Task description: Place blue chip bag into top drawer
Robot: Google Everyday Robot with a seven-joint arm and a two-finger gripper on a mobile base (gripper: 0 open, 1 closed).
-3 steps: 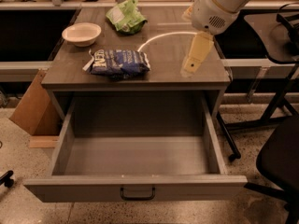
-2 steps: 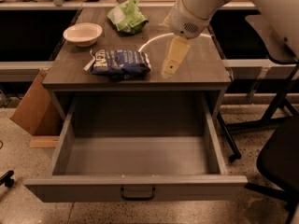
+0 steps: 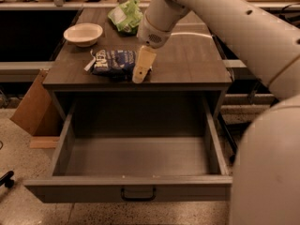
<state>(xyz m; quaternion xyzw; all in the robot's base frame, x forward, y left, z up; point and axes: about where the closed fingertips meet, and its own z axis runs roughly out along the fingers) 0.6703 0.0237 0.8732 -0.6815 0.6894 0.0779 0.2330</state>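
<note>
Far left, a brown cardboard box [image 3: 32, 108] leans against the table's side, out of the work area. On the grey-brown wood-grain table [image 3: 187, 60], a shallow cream ceramic bowl [image 3: 83, 33] sits at the back left, apart from the target. Just right of it and nearer the front edge lies the crumpled dark-blue foil chip bag [image 3: 111, 62] with white lettering. It is flat on the tabletop, not lifted and not yet in the drawer. Behind it is a light green crinkled snack bag [image 3: 124, 15], a distractor that is well clear.

The tan two-finger gripper [image 3: 139, 76] points down at the blue bag's right end, touching or just beside it, likely lining up for a grasp. Can't tell whether it is open or closed. Below, the wide grey wood-grain top drawer [image 3: 70, 193] with a dark metal pull handle [image 3: 138, 193] is pulled fully out with nothing in it, so it is ready to take the bag. The white robot arm [image 3: 225, 22] reaches in from the right, so it does not block the drawer opening.
</note>
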